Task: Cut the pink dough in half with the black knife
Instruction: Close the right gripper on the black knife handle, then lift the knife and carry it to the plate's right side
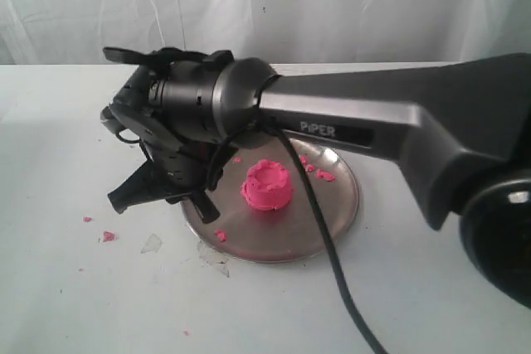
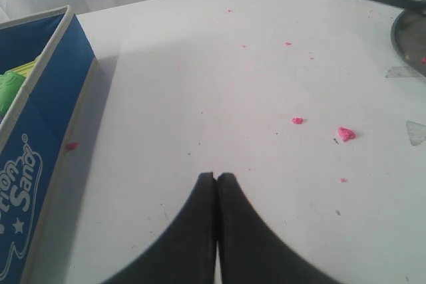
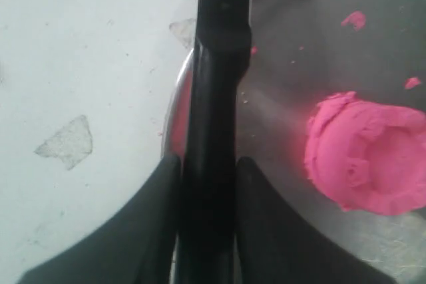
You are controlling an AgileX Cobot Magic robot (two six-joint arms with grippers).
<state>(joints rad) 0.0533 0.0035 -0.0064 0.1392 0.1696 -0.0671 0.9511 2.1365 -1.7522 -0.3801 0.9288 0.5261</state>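
Right gripper (image 3: pixel 208 164) clenched on the black knife (image 3: pixel 216 64); pink dough (image 3: pixel 366 157) uncut.
The dough sits as one dented mound near the middle of the steel plate (image 1: pixel 332 223). The knife crosses the plate's rim beside the dough, not touching it. Left gripper (image 2: pixel 215 176) is pinched shut on nothing, well off the plate. The dough looks soft, light and sticky, so it will likely drag. The knife is slim and stiff and may twist, so it is best held firmly at the handle.

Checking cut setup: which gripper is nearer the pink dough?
Right. The right gripper holds the black knife at the plate rim, beside the pink dough. The left gripper sits off the plate, over the table.
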